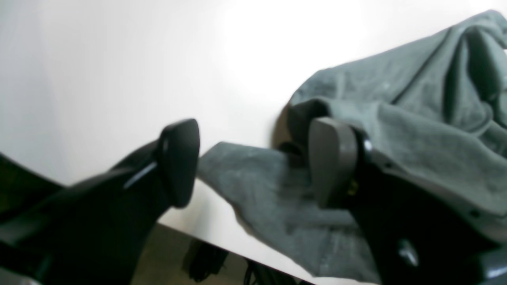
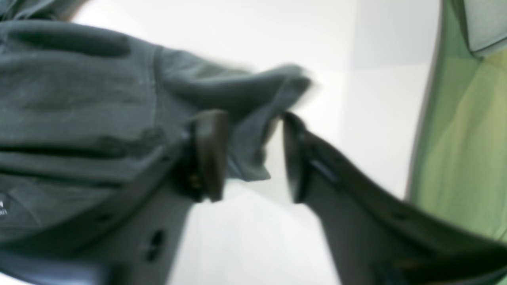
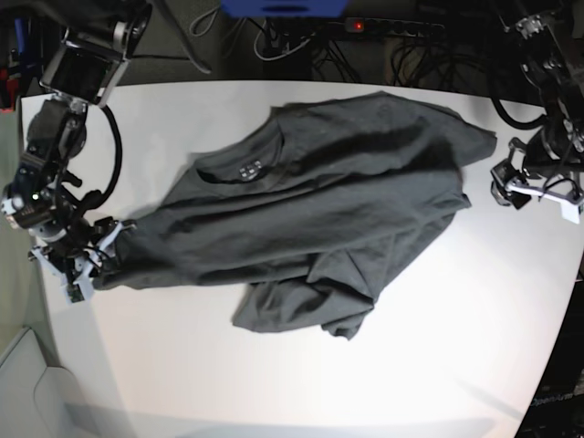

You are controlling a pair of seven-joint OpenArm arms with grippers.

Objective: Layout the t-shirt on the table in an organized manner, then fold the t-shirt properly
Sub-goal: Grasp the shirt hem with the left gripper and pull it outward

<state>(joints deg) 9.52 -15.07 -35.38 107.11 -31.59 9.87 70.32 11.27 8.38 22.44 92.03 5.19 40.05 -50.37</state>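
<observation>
Dark charcoal-grey soft t-shirt (image 3: 319,210) stretched crosswise on white smooth table (image 3: 274,383), round neck toward far edge. Left gripper (image 1: 253,162) spread, nothing between. Right gripper (image 2: 249,154) likewise parted above sleeve.

a blue rectangular box-like object (image 3: 285,7) sits at the far edge of the scene, beyond the white surface, only its lower part in view. just right of it a dark power strip with a small red light (image 3: 391,26) lies along the far side. tangled black and white cables (image 3: 274,41) spread on the dark floor around both, with more black cables (image 3: 438,55) bunched toward the far right. in the right wrist view, a blurred green panel (image 2: 463,130) fills the right side, with a pale grey shape (image 2: 489,23) at the top right corner. in the left wrist view, dark cables (image 1: 206,261) hang below the near edge, too blurred to tell more.
</observation>
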